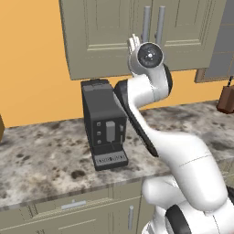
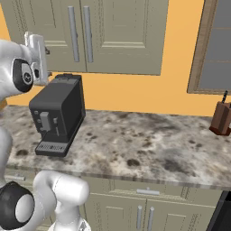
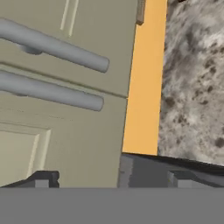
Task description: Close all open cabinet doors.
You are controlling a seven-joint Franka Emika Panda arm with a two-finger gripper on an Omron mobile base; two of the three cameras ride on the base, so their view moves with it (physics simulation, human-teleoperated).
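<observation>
Basically the tall grey-beige wall-cabinet doors with recessed panels (image 2: 108, 36) hang on the far orange wall above the speckled stone bench (image 2: 149, 140), and both visible leaves look flush with the frame, meeting at a centre seam. Their long vertical silver bar handles (image 2: 80, 34) sit side by side at that seam.

Hand (image 3: 111, 181) is up near the lower edge of the doors, just above the black coffee machine (image 1: 104, 123). Fingers (image 3: 43, 179) stand spread wide with nothing between them; released, not touching the handles as far as I can tell.

Handling judgement: doors are rigid hinged panels, light to swing, nothing fragile. No grasp needed to shut one; a flat push on the panel face near the handle side, far from the hinge, gives best leverage. Bars are smooth round metal, likely slippery; pinch across one only if pulling.

Small brown knife block (image 2: 222, 118) sits far right on the bench, well apart.
</observation>
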